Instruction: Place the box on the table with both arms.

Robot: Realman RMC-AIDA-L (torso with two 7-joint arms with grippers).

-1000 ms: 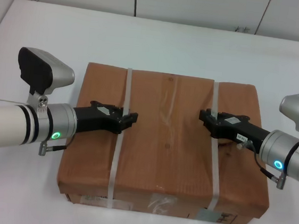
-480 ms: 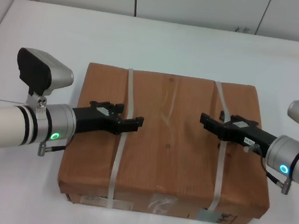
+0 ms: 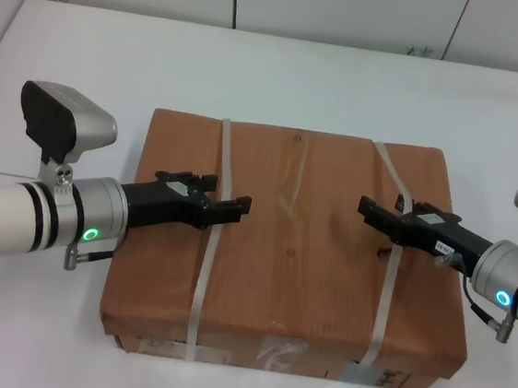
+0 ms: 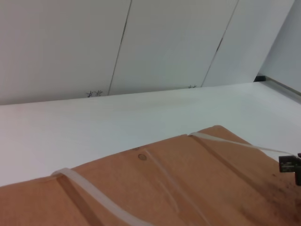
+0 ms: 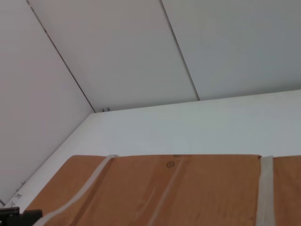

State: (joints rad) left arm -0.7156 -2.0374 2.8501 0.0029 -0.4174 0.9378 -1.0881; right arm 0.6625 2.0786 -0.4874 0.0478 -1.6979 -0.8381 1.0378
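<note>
**Box down, both grippers at the straps**

While you read this, note that the box (image 3: 290, 253) lies flat on the table (image 3: 282, 67), its long axis running across the robot from left to right, its labelled edge facing the robot.

Your left gripper (image 3: 232, 208) reaches in over the top from the left side and sits right at the left strap (image 3: 206, 272), which bows up and kinks around its tip. The strap isn't pinched, since those jaws are wide open. Your right gripper (image 3: 375, 213) comes in from the right side and crosses the right strap (image 3: 383, 290) in the same way; its jaws are wide open too. Each arm is nearest its own strap, and both tips point inward toward the box's middle.

Judging by how the box rests, placing looks done or nearly so, and your coming move turns on clearing each strap sideways, outward along the box's long axis.

Mind the materials: brown paper wrap, matte and faintly creased, with a tape seam down the middle; thin, whitish, springy plastic straps that could snag a finger; a plain white matte tabletop.
</note>
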